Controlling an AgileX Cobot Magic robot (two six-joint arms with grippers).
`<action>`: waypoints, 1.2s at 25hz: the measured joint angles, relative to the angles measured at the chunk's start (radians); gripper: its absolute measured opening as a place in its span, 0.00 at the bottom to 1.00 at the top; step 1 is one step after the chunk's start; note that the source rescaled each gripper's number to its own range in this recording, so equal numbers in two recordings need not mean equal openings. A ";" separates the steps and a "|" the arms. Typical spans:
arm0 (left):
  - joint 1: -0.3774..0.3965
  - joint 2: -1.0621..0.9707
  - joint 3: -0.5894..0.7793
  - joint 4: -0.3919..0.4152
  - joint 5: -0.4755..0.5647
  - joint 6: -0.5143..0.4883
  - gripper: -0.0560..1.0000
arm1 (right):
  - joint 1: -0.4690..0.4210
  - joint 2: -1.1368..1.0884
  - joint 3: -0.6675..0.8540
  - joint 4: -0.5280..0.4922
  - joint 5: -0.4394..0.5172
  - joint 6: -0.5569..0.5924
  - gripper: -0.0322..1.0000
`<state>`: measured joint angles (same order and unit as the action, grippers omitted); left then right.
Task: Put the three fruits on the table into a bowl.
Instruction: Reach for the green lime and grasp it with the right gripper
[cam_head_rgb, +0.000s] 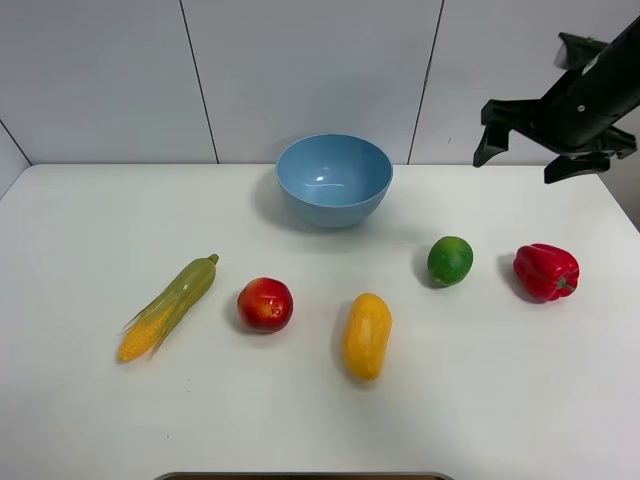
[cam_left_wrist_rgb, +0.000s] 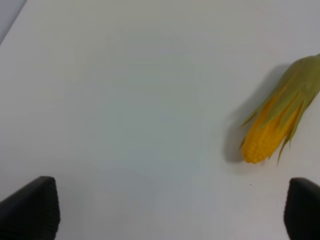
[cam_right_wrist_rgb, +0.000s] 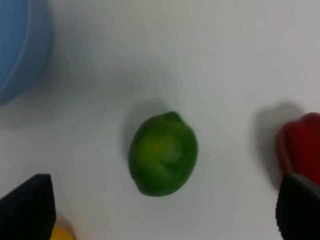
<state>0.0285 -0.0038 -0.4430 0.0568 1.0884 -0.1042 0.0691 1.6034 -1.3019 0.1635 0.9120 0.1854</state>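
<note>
The light-blue bowl (cam_head_rgb: 333, 178) stands at the back middle of the white table (cam_head_rgb: 90, 420). The red apple (cam_head_rgb: 265, 304) and the yellow-orange mango (cam_head_rgb: 366, 335) lie in front of it, and the green lime (cam_head_rgb: 450, 260) lies to the right. My right gripper (cam_head_rgb: 525, 158) is open and empty, raised at the back right above the lime. The right wrist view shows the lime (cam_right_wrist_rgb: 162, 154) between its fingertips (cam_right_wrist_rgb: 27, 207), with the bowl's edge (cam_right_wrist_rgb: 20, 45) and a sliver of mango (cam_right_wrist_rgb: 61, 234). My left gripper (cam_left_wrist_rgb: 167, 215) is open and empty, and is out of the exterior high view.
A green-husked corn cob (cam_head_rgb: 170, 306) lies at the left, left of the apple, and it also shows in the left wrist view (cam_left_wrist_rgb: 275, 125). A red bell pepper (cam_head_rgb: 546, 271) lies right of the lime, and its edge shows in the right wrist view (cam_right_wrist_rgb: 300, 147).
</note>
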 joint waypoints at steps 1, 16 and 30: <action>0.000 0.000 0.000 0.000 0.000 0.000 1.00 | 0.013 0.018 0.000 0.000 -0.001 0.000 0.95; 0.000 0.000 0.000 0.000 0.000 0.000 1.00 | 0.109 0.156 0.034 -0.073 0.003 0.177 0.95; 0.000 0.000 0.000 0.000 0.000 0.000 1.00 | 0.109 0.194 0.146 -0.082 -0.117 0.190 0.95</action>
<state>0.0285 -0.0038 -0.4430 0.0568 1.0884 -0.1042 0.1781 1.7975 -1.1564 0.0816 0.7952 0.3756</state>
